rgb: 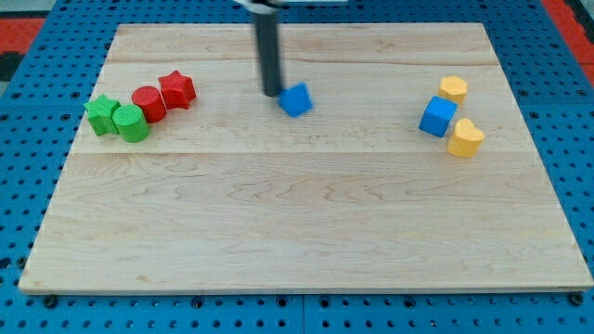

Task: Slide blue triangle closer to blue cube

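The blue triangle (296,99) lies on the wooden board (306,213) near the view's top centre. The blue cube (437,117) sits at the view's right, between a yellow hexagon-like block (453,89) above it and a yellow heart-like block (465,138) below right. My tip (271,94) comes down from the view's top and stands just to the left of the blue triangle, touching or nearly touching its left side. The triangle is well to the left of the cube.
At the view's left lie a red star (176,89), a red cylinder (148,103), a green cylinder (131,123) and a green star (101,113), bunched together. A blue pegboard (28,186) surrounds the board.
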Available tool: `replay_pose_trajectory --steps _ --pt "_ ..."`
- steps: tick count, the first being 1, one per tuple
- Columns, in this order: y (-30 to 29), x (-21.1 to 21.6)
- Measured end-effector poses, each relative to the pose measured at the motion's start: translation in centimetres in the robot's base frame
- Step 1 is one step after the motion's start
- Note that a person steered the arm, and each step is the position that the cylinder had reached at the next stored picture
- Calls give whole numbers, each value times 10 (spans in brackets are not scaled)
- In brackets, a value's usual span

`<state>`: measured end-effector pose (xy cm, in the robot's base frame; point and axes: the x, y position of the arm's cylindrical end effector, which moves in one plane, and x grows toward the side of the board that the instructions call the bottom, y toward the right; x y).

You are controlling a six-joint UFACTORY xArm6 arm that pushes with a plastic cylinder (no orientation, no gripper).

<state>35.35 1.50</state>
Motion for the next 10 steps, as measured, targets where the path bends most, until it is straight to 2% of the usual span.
replay_pose_trajectory --steps 1,2,3,4,5,6,7,8,9,10 --pt "90 4" --pt "65 12" --pt "-18 8" --pt "-59 31" --pt "-49 71" --pt "19 68" --pt "37 67" --pt "23 48" --pt "-15 47" --pt "19 27"
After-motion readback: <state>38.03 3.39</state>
